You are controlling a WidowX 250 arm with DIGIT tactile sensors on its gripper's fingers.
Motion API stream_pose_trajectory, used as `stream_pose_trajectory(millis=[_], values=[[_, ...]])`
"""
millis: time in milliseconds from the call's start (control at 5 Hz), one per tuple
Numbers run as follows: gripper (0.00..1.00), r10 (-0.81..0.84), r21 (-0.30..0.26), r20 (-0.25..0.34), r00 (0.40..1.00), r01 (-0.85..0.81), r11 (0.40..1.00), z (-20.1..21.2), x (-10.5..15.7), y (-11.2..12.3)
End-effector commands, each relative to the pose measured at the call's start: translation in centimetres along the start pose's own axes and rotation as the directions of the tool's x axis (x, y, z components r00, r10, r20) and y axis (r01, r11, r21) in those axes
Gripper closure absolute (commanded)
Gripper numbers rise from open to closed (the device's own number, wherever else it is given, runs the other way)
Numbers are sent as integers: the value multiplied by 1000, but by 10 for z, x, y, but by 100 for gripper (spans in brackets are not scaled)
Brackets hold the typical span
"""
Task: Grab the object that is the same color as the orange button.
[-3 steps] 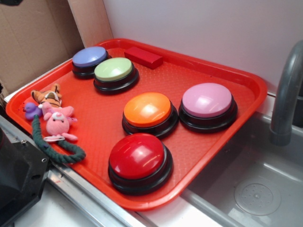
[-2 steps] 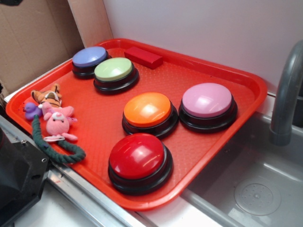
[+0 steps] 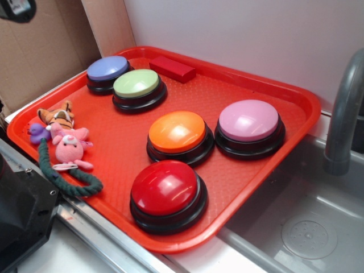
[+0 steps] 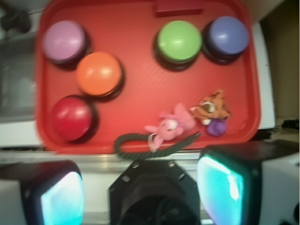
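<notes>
Tiger (image 3: 57,116) toy, orange and striped, lies at the left end of the red tray (image 3: 250,187), touching the pink plush (image 3: 71,145) and the small purple plush (image 3: 37,133). Its long axis runs roughly along the tray's near edge, with the pale face turned toward the pink plush. The orange button (image 3: 177,132) sits well apart, mid-tray, between the red button (image 3: 165,188) and pink button (image 3: 249,121). The end effector (image 4: 140,192) hangs above the tray's near edge, fingers (image 4: 220,187) spread wide, holding nothing.

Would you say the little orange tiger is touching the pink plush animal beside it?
Touching: in the wrist view the orange tiger presses against the pink plush, no tray showing between them.
</notes>
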State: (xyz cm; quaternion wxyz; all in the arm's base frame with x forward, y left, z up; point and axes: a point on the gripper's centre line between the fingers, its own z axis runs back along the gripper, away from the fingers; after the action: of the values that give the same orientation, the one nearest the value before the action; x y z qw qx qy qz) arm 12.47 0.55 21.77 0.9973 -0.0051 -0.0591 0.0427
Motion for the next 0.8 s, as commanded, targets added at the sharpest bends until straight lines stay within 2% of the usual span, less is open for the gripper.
stream_pose_trajectory(millis=[0, 200, 400, 600], values=[[0, 86, 6, 37, 996, -86, 996, -44, 15, 57], [0, 113, 1, 37, 993, -114, 994, -70, 16, 85], [0, 98, 21, 77, 992, -100, 995, -98, 17, 107], [0, 95, 34, 98, 991, -99, 995, -117, 21, 117]])
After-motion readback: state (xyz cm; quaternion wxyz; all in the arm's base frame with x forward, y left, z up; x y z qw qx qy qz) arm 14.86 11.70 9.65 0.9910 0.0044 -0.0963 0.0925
